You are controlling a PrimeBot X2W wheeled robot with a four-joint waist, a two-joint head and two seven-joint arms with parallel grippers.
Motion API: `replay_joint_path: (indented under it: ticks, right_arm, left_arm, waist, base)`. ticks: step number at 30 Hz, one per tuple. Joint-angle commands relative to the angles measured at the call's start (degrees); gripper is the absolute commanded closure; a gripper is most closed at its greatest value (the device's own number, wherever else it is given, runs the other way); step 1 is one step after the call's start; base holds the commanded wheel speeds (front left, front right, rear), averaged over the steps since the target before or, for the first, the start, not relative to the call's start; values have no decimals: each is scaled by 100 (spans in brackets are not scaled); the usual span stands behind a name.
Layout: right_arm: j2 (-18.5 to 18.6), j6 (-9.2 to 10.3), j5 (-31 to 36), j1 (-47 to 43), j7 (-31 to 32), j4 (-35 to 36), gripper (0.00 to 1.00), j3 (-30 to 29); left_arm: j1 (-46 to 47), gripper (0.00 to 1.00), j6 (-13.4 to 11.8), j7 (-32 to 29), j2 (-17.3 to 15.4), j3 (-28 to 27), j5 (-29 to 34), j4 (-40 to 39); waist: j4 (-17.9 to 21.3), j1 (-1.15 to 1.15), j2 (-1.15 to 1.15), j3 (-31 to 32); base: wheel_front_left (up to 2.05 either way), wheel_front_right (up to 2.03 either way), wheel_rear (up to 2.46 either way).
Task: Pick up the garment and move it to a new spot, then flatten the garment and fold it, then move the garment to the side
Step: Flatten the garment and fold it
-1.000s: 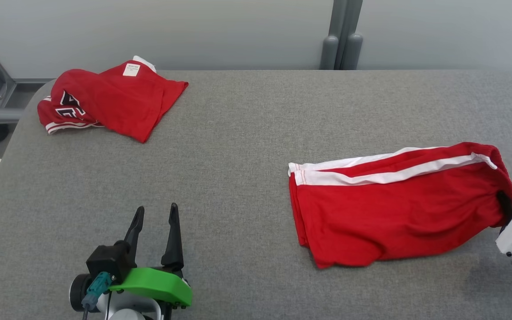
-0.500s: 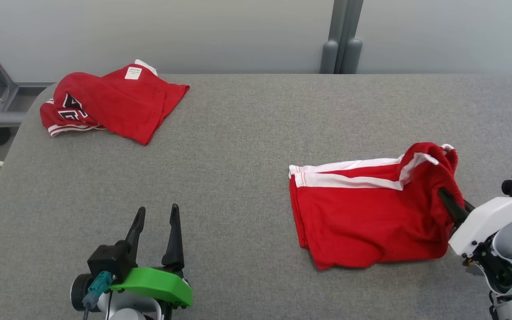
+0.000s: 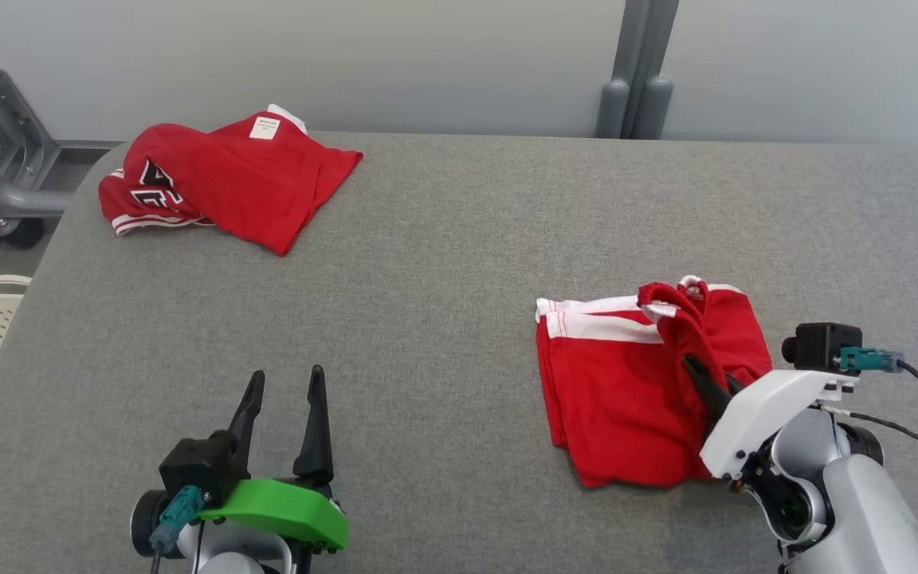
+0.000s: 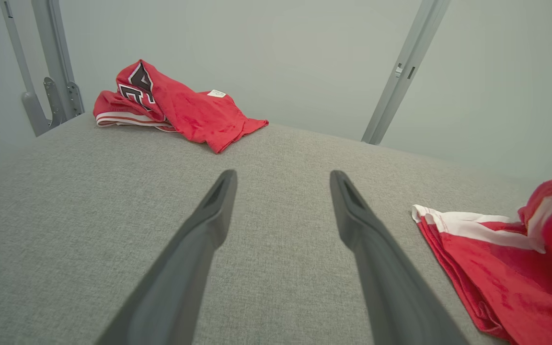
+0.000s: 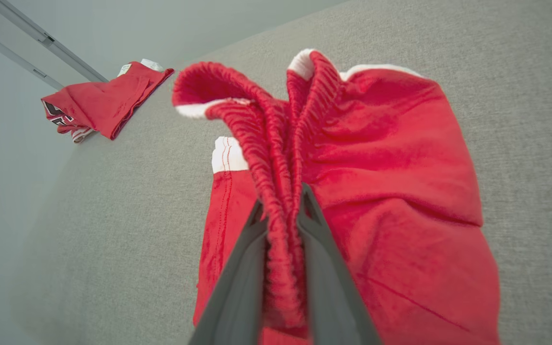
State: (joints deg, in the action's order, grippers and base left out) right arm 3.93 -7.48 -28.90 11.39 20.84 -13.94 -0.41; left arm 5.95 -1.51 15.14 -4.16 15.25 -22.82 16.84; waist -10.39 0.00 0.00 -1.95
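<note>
Right end effector [image 5: 281, 203] is pinched tight on the bunched waistband of the red shorts [image 3: 614, 399]. They lie doubled over right of the counter's [image 3: 443, 255] middle, toward the front. Left end effector [image 3: 284, 383] is spread wide over the front left, gripping nothing. A crumpled red jersey [image 3: 244, 179] lies in the far left corner.
</note>
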Motion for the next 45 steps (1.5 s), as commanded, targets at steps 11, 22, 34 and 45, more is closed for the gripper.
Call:
replay_joint_path:
  ticks: [11,22,34,45]
  right_arm:
    - [-91,-2,173,642,-961,-1624,100,699]
    - [-95,-2,214,1109,-1520,-2741,69,1429]
    - [-94,-2,111,1248,-1800,-2902,0,2154]
    - [-96,-2,671,1371,-1841,-2750,0,1973]
  left_arm:
    - [127,0,73,1,57,-15,2,56]
    - [42,0,105,1,80,-20,27,122]
    - [-44,0,139,1,91,-26,62,207]
    - [-153,0,95,1,71,-84,67,154]
  waist:
    - [-213,0,0,-52]
    - [-210,0,0,53]
    - [-199,0,0,205]
    - [20,0,0,301]
  base:
    - [0,0,0]
    - [0,0,0]
    - [0,0,0]
    - [0,0,0]
